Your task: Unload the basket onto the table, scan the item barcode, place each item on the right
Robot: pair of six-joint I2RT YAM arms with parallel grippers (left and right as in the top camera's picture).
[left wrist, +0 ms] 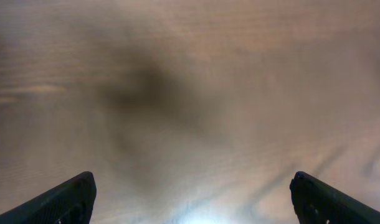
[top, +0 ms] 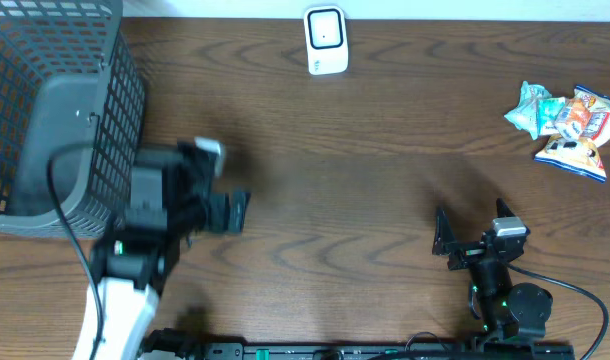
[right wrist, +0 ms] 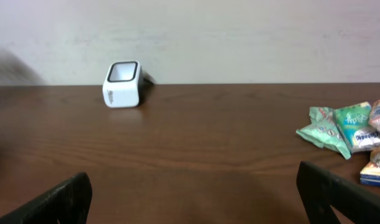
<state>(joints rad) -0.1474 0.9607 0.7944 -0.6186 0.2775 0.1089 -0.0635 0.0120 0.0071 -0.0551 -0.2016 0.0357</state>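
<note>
A small white barcode scanner (top: 325, 40) stands upright at the far edge of the wooden table, also in the right wrist view as the scanner (right wrist: 122, 84). A pile of snack packets (top: 570, 122) lies at the far right, the packets (right wrist: 346, 129) green, orange and blue. No barcode shows on them. My right gripper (top: 472, 224) sits near the front right, open and empty, well short of the packets; its jaws (right wrist: 193, 183) frame bare wood. At the left, beside the basket, my left gripper (top: 237, 211) is also open over bare table (left wrist: 191, 186).
A large grey wire basket (top: 55, 110) fills the far left corner, right behind the left arm. A black cable (top: 65, 215) runs along that arm. A pale wall (right wrist: 240, 37) stands behind the table's far edge.
</note>
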